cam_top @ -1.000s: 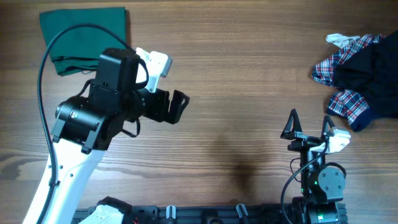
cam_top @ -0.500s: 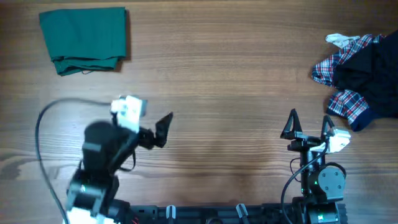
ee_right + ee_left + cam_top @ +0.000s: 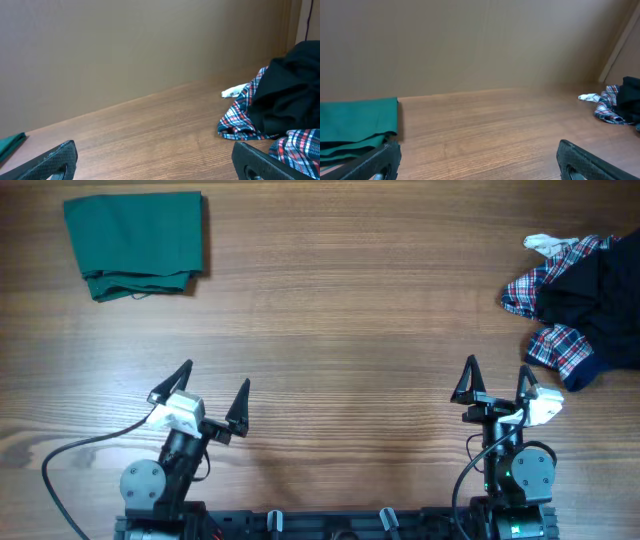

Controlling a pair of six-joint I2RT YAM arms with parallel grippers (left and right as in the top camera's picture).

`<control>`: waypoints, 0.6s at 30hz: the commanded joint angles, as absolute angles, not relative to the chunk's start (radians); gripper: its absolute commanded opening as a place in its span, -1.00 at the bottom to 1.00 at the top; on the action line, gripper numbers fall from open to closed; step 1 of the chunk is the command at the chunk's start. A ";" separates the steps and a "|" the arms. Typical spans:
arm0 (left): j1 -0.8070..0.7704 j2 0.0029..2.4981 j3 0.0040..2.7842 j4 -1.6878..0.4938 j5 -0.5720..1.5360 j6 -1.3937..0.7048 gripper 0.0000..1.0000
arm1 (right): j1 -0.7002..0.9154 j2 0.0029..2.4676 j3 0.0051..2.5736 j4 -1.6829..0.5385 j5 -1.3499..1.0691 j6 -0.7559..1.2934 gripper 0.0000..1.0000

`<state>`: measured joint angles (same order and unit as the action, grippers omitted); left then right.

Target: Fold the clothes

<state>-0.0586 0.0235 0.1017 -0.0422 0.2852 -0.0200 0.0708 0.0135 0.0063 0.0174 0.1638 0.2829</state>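
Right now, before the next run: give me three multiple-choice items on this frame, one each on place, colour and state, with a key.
1. Where does the green garment lie in the overhead view?
A. top left of the table
B. centre
C. bottom right

2. What colours does the plaid shirt beside the dark navy garment have?
A. yellow and black
B. red, white and blue
C. plain grey

3. How do the left tool and the right tool stand?
A. both shut on cloth
B. left shut, right open
C. both open, holding nothing

Key:
1 A: it sits as a neat rectangle in the top left corner.
2 B: the checks show those three colours.
3 C: both stand spread wide over bare wood, with no cloth between the fingers.
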 commanded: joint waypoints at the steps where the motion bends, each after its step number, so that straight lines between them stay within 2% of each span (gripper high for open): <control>1: -0.052 0.002 0.060 -0.010 0.286 -0.004 1.00 | 0.068 0.007 0.005 0.022 0.152 0.290 1.00; 8: -0.051 0.002 0.006 0.038 0.286 -0.004 1.00 | 0.068 0.007 0.005 0.022 0.152 0.290 0.99; 11: -0.008 0.002 0.006 -0.048 0.297 -0.009 1.00 | 0.068 0.007 0.005 0.022 0.152 0.290 0.99; 18: 0.025 0.003 0.006 -0.049 0.298 -0.008 0.99 | 0.068 0.007 0.005 0.022 0.152 0.290 0.99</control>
